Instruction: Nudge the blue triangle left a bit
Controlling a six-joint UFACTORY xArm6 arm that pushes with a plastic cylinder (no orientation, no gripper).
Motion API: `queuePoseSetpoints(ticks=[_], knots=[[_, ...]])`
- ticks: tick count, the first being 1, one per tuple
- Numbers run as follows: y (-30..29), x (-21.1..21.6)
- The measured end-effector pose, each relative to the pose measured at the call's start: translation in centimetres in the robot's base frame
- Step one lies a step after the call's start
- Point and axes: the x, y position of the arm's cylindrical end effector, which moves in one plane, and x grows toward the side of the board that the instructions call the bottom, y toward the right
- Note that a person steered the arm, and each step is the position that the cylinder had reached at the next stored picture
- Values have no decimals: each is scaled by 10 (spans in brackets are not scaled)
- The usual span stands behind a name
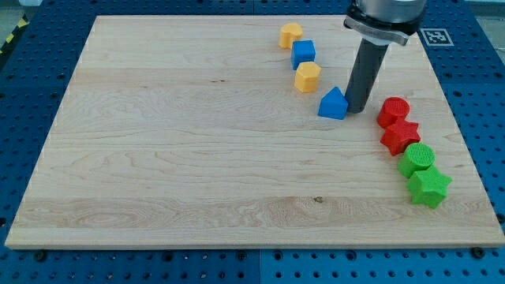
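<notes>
The blue triangle (334, 103) lies on the wooden board (181, 150) in the upper right part of the view. My tip (356, 109) rests just to the triangle's right, touching or almost touching its right side. The dark rod rises from there toward the view's top.
A yellow block (291, 35), a blue cube (303, 54) and a yellow hexagon (307, 77) form a line up and left of the triangle. At the right edge stand a red cylinder (393, 111), a red star (401, 136), a green cylinder (416, 158) and a green star (428, 188).
</notes>
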Motion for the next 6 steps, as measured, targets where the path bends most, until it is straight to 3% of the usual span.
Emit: queuePoseSetpoints(ticks=[6], knots=[[0,5]])
